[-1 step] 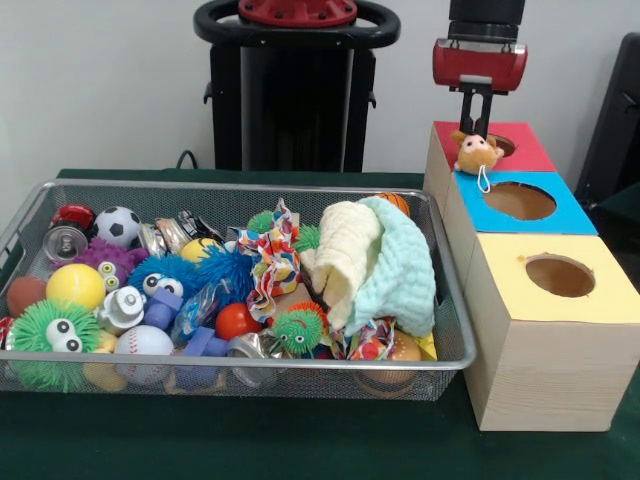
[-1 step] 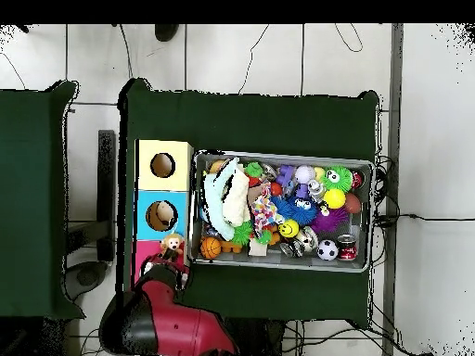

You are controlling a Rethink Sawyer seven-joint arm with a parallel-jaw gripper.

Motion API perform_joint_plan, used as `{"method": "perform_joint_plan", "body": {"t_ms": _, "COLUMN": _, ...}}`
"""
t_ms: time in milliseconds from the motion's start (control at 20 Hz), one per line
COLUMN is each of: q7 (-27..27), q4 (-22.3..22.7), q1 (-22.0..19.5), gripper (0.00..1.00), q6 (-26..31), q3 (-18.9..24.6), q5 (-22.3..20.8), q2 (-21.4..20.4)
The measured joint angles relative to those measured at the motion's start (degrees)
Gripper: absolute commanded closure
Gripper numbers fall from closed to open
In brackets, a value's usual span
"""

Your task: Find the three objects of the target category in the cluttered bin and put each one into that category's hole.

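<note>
Front view first: we see the robot's gripper [image 1: 477, 128] hanging above a long wooden box [image 1: 545, 370] that stands to the right of a wire mesh bin [image 1: 455, 300]. Its jaws are pinching a small plush animal [image 1: 476, 152], tan with a pale face, which dangles at the edge of the red panel [image 1: 525, 148] at the far end of the box. A white loop hangs down from the toy.

We count three coloured panels along the box top, each with a round hole: red farthest from the camera, then a blue panel [image 1: 560, 218], then a yellow panel [image 1: 600, 300] nearest. The toy hides most of the red panel's hole.

We find the bin crowded. A pale yellow and mint cloth [image 1: 375, 262] is heaped at its right end. To the left lie a soccer ball [image 1: 118, 226], a yellow ball [image 1: 75, 286], a green fuzzy ball with eyes [image 1: 52, 336], a blue fuzzy toy with eyes [image 1: 160, 276], a small red ball [image 1: 237, 320], a baseball [image 1: 143, 342] and a metal can [image 1: 64, 242], among other items we cannot identify.

Overhead, we see the bin and box side by side on a dark green table [image 2: 278, 116], with the plush animal [image 2: 170, 247] over the red end of the box, just beside the red arm [image 2: 176, 326].
</note>
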Motion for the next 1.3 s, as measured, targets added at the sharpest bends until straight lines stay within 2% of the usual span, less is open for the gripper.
{"method": "perform_joint_plan", "body": {"t_ms": 550, "q7": 4.4, "q4": 0.0, "q1": 1.2, "gripper": 1.0, "q6": -0.1, "q3": 0.1, "q5": 0.6, "q2": 0.0}}
{"method": "perform_joint_plan", "body": {"t_ms": 1300, "q7": 5.9, "q4": 0.2, "q1": 3.5, "gripper": 1.0, "q6": -0.1, "q3": 0.1, "q5": 1.7, "q2": -0.4}}
